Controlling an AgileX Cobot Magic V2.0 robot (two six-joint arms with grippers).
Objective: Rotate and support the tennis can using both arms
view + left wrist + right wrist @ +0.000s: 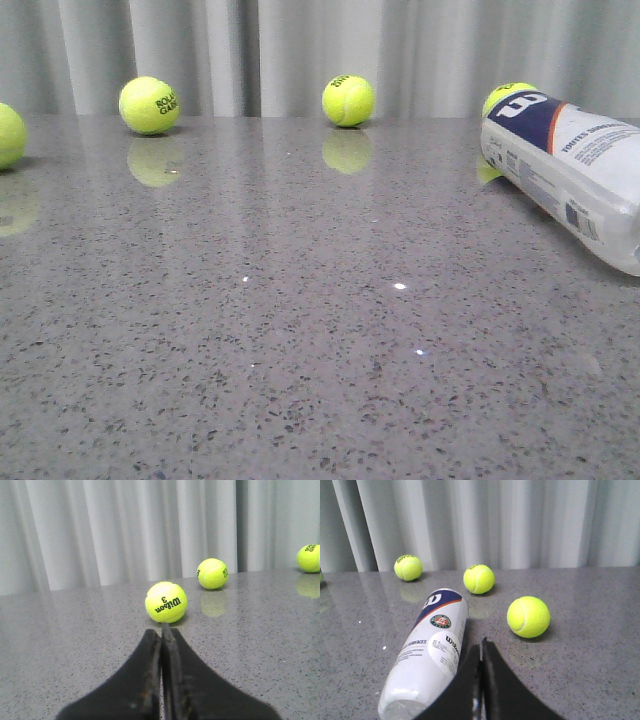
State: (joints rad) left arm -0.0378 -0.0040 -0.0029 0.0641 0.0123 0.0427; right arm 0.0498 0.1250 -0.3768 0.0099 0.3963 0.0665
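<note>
The long cylindrical plastic tennis can (pixel 570 175) with the navy-and-white label is seen lying on its side on the speckled grey stone desk (pixel 300 350), at the right edge in the front view, partly cut off by the frame. A yellow-green tennis ball (pixel 505 97) is seen just behind its navy end; two more balls (pixel 349 100) (pixel 149 105) are placed along the far edge by the pale pleated curtain (pixel 300 50), and another ball (pixel 8 135) is cut by the left edge. No arm is shown in the front view. In the right wrist view the can (pixel 427 652) lies just beside the right gripper (pixel 481 647), whose black fingers (pixel 492 680) are pressed together on nothing; contact with the can cannot be told. In the left wrist view the left gripper (pixel 161 630) is likewise clenched empty, fingers (pixel 145 680) closed, tips pointed at a Wilson-marked ball (pixel 166 602) near them on the desk.
</note>
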